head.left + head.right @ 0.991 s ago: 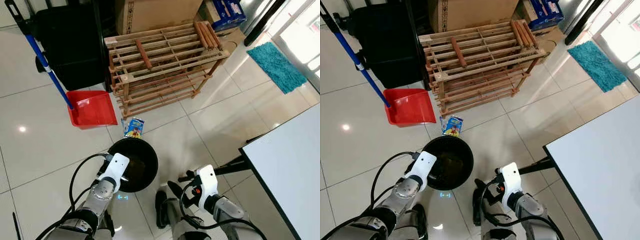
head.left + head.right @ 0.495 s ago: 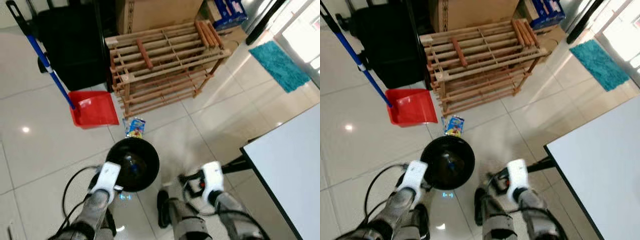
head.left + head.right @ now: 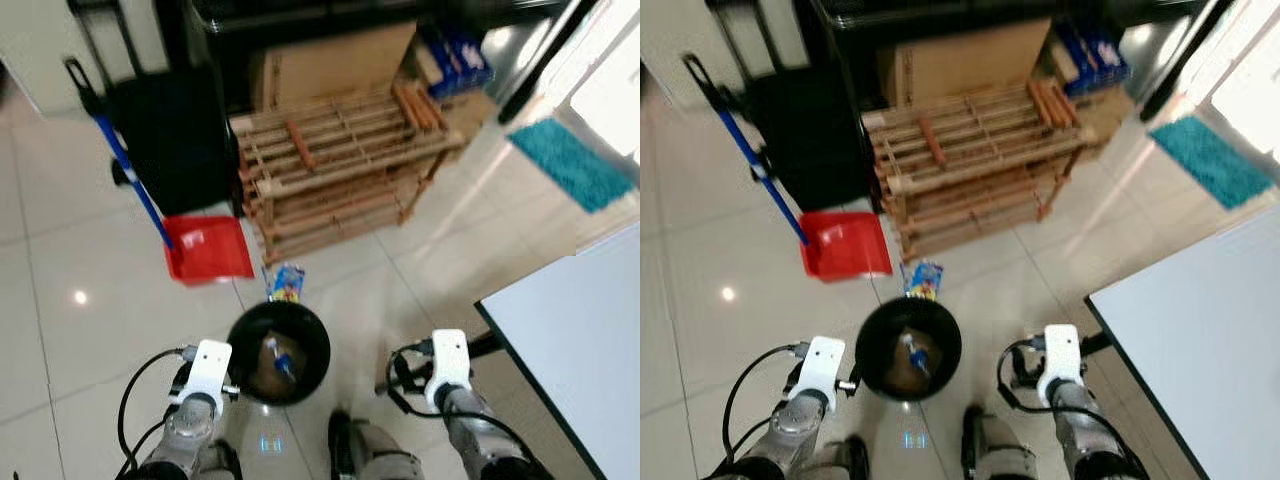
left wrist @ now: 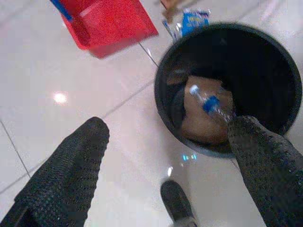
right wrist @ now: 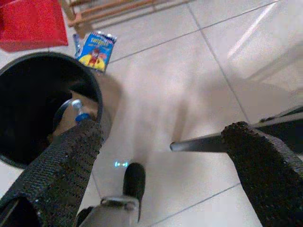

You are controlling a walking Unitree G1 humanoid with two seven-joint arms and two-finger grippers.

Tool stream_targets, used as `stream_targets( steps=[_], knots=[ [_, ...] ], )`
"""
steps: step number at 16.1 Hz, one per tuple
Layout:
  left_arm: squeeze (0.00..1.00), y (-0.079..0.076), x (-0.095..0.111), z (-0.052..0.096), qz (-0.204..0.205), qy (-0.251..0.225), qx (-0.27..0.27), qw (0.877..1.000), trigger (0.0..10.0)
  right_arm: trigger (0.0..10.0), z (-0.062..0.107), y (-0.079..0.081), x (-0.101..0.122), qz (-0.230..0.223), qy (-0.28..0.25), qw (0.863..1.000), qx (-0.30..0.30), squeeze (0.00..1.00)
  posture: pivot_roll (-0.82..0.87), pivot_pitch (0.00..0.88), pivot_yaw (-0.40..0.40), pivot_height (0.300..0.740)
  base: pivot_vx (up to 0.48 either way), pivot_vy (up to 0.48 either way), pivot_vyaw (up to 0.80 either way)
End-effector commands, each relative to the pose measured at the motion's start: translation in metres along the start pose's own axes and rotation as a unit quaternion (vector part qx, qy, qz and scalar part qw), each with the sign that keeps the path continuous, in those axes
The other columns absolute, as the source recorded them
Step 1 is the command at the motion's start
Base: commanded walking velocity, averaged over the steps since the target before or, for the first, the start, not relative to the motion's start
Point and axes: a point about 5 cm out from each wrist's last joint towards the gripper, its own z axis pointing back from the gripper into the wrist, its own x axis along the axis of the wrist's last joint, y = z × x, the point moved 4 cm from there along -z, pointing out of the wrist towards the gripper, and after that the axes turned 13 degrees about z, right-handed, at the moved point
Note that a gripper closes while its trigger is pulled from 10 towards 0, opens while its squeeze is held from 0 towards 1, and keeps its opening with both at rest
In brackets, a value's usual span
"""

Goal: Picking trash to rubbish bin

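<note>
On the floor just in front of the robot's feet: a round black bin [image 3: 278, 352], with a clear bottle with a blue cap [image 4: 210, 105] and something brown inside. Just past the bin's far rim, touching or nearly touching it: a small blue and yellow snack packet [image 3: 287, 283], flat on the white tiles, not yet in the bin.

Near the bin's left side: left gripper [image 4: 165, 156], fingers [image 4: 71, 165] spread wide, nothing between them. Over the tiles to the right of the bin: right gripper [image 5: 161, 161], fingers [image 5: 260, 156] also spread wide, nothing held, with a thin dark bar on the floor past them.

Farther away, behind the packet: a wooden slat rack [image 3: 340, 160], with a brown cardboard box [image 3: 330, 60] behind it. Left of the rack: a red dustpan [image 3: 207, 250] on the tiles, with a blue handle [image 3: 130, 175] leaning up and away. Behind the dustpan: a big black case [image 3: 170, 130]. Far right: a teal mat [image 3: 570, 165]. Near right: a white tabletop [image 3: 570, 340]. Down at the near edge: a black shoe [image 3: 340, 435].
</note>
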Motion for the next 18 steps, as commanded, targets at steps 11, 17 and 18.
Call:
stream_targets(
  steps=[11, 17, 18],
  knots=[
    [0.0, 0.0, -0.017, 0.003, 0.031, 0.033, 0.041, 0.998, 10.0, 10.0, 0.006, 0.004, -0.031, -0.026, 0.056, 0.998, 0.002, 0.0, -0.02, 0.032, -0.137, 0.74, 0.0, 0.0, 0.0],
    [0.0, 0.0, -0.017, 0.003, 0.031, 0.033, 0.041, 0.998, 10.0, 10.0, 0.006, 0.004, -0.031, -0.026, 0.056, 0.998, 0.002, 0.0, -0.02, 0.032, -0.137, 0.74, 0.0, 0.0, 0.0],
    [0.0, 0.0, -0.017, 0.003, 0.031, 0.033, 0.041, 0.998, 10.0, 10.0, 0.006, 0.004, -0.031, -0.026, 0.056, 0.998, 0.002, 0.0, -0.02, 0.032, -0.137, 0.74, 0.0, 0.0, 0.0]
  ],
)
